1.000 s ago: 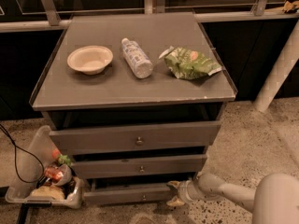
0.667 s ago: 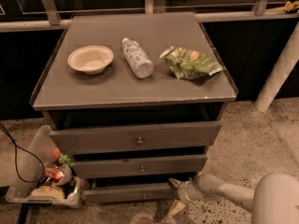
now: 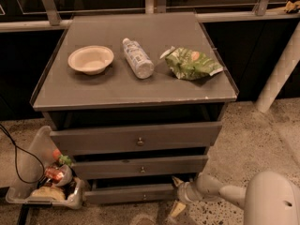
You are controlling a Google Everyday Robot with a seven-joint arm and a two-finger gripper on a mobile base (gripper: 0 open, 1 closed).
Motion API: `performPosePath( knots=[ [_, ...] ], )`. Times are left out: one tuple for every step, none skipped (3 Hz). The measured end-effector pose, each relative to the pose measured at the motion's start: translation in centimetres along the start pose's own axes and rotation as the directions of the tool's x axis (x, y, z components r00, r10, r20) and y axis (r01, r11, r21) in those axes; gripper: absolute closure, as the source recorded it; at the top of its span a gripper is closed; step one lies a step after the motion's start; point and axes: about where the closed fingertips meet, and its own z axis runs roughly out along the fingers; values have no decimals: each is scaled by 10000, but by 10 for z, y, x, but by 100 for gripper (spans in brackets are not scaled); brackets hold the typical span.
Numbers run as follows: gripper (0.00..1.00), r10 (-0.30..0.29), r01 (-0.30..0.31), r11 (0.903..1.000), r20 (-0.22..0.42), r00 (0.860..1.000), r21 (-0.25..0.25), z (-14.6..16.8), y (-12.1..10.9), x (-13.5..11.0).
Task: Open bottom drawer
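End effector (image 3: pixel 178 195) low at the right end of the bottom drawer (image 3: pixel 131 194), open and holding nothing.

The bottom drawer sits lowest in the stack under the counter (image 3: pixel 117 90), just above the floor. Its thin front panel runs left to right across the view, and its face and small knob (image 3: pixel 144 197) point toward the camera, so it should slide out that way. The end effector's two pale tips are spread, one above the other, beside the panel's right edge and well to the right of the knob. To do this step well, hook or grip the panel edge or knob firmly. Then pull straight out along the slide line, level and square. A pull from the far right end could skew the drawer and jam it. Keep clear of the middle drawer (image 3: pixel 140 165) above.
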Motion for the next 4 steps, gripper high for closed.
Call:
performPosePath(
  knots=[
    [18, 0, 0, 10000, 0, 10000, -1, 0, 0, 0],
    [42, -105, 106, 9999, 122, 9999, -99, -4, -8, -10],
    [65, -563, 574, 9979, 341, 9978, -314, -23, 6, -11],
    [88, -651, 694, 9953, 638, 9958, -674, -30, 42, -3]
  ],
)
